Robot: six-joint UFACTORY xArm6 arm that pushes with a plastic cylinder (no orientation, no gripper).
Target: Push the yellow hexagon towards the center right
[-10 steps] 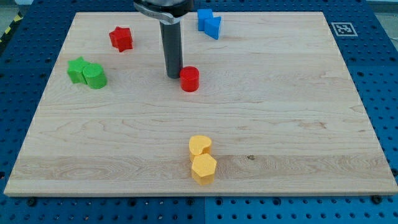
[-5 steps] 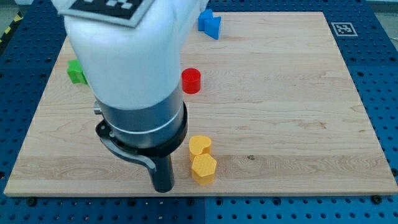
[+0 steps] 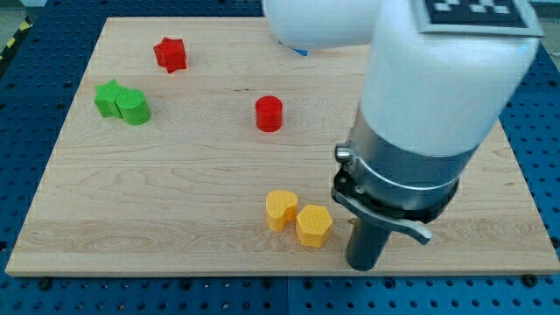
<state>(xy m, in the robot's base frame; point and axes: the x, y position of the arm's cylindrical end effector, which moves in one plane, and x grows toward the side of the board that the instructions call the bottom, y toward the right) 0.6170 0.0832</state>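
The yellow hexagon [image 3: 313, 226] lies near the view's bottom, just right of the board's middle. A yellow heart-shaped block [image 3: 281, 210] touches it on its upper left. My tip [image 3: 362, 264] rests on the board to the right of the hexagon and slightly lower, a short gap apart. The big white and grey arm body fills the view's right side above the rod.
A red cylinder [image 3: 269, 114] stands in the middle. A red star [image 3: 171, 54] is at the top left. A green star [image 3: 108, 96] and a green cylinder [image 3: 134, 108] touch at the left. A blue block [image 3: 301, 52] is mostly hidden behind the arm.
My tip went from the hexagon's left side to its right side. The hexagon shifted to the right and slightly up, now beside the heart's lower right instead of under it.
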